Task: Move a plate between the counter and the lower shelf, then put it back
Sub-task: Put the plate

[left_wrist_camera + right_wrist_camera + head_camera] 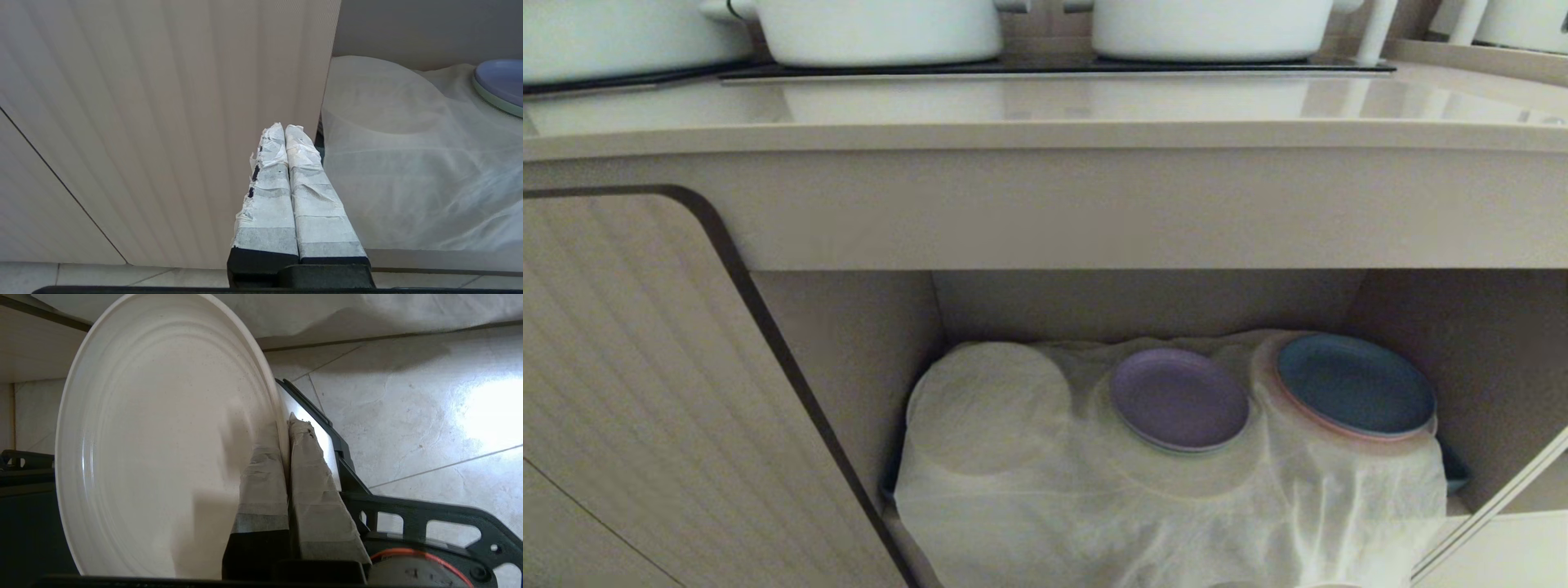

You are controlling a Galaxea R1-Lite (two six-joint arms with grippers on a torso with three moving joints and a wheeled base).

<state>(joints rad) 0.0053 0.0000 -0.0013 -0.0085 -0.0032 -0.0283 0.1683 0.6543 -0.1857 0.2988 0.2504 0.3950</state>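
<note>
A: What's on the left?

B: A ribbed door point(645, 392), and the left gripper point(286, 130) hangs in front of it with its taped fingers point(267, 192) pressed together, holding nothing.

A: And next to that?

B: The shelf point(849, 359), an open recess under the counter point(1045, 106). A white cloth point(1160, 506) drapes its floor, humped at the left over something round that I can't make out. A purple plate point(1180, 398) lies on the cloth in the middle, and a blue plate point(1354, 384) sits just beside it to the right.

A: Anything on the counter?

B: White pots point(882, 28) stand on the black hob point(1045, 69) at the back.

A: Where's the plate?

B: In the right gripper point(286, 420). Its fingers are clamped on the rim of the cream plate point(163, 449), one finger on each face, and the plate stands on edge above the tiled floor point(408, 408). Neither shows in the head view, so I can't place it against the shelf.
</note>
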